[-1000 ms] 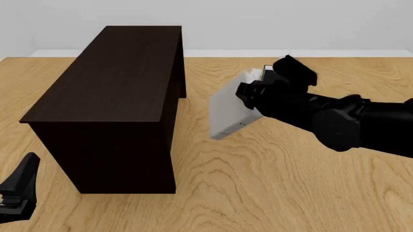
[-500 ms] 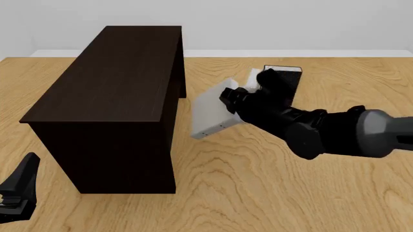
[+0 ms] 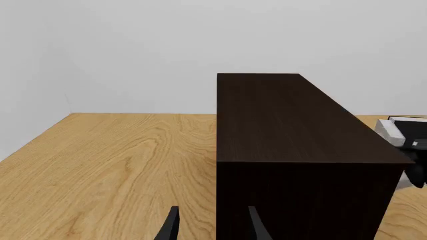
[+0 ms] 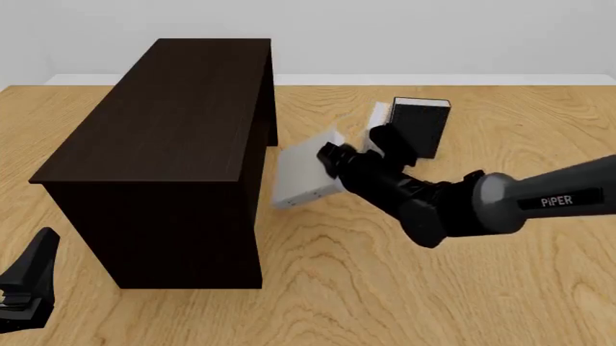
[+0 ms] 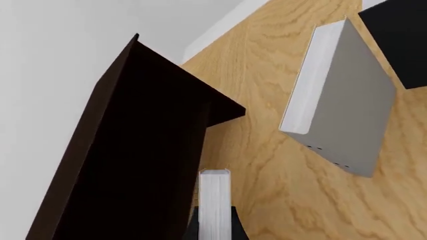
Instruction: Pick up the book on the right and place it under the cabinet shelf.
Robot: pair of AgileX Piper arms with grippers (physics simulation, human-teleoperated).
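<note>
The light grey book is held tilted on edge in my shut right gripper, just off the table and close to the right side of the dark brown cabinet shelf. In the right wrist view the book's white page edges stand between the fingers, with the cabinet close beside them. The cabinet's recess shows only as a dark notch. My left gripper is open and empty at the front left; its fingertips point at the cabinet's near end.
A black-covered book lies at the back right with another grey book beside it. They also show in the right wrist view, grey book and black book. Bare wooden table lies in front.
My right arm has carried the grey book leftward and a little nearer, from beside the black book to close against the cabinet's right side. The left gripper has not moved.
</note>
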